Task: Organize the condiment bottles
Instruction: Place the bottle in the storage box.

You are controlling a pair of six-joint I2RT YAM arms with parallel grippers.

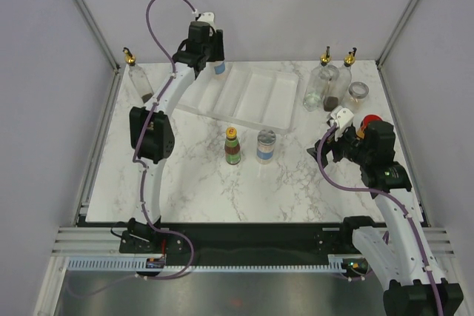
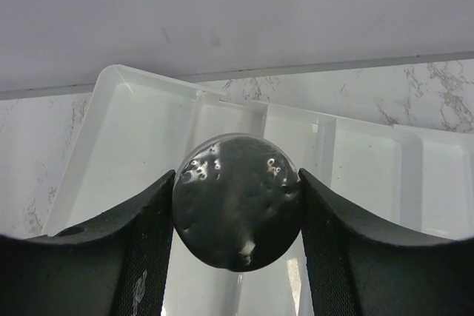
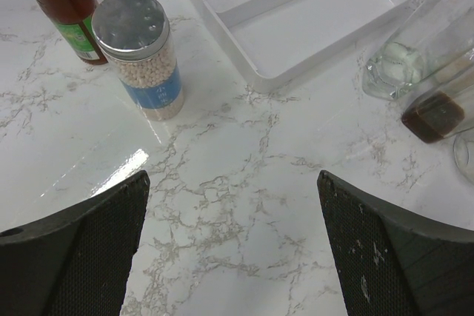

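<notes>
The marble table (image 1: 207, 190) carries a white ridged tray (image 1: 255, 98). Over the tray's left end, the left gripper (image 2: 237, 183) is clamped on a silver-lidded spice jar (image 2: 237, 209). Off the tray's right front corner hangs the right gripper (image 3: 233, 183), spread wide and empty. Two gold-spouted cruets (image 1: 320, 83) stand right of the tray, and a third cruet (image 1: 138, 79) stands left of it. An orange-capped sauce bottle (image 1: 233, 146) and a second spice jar (image 1: 266, 145) stand just in front of the tray.

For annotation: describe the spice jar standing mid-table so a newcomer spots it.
Find the white tray toward the back. Two containers stand just nearer than it; the spice jar is the right-hand one, silver-lidded, blue-labelled, stubbier than the orange-capped sauce bottle.
</notes>
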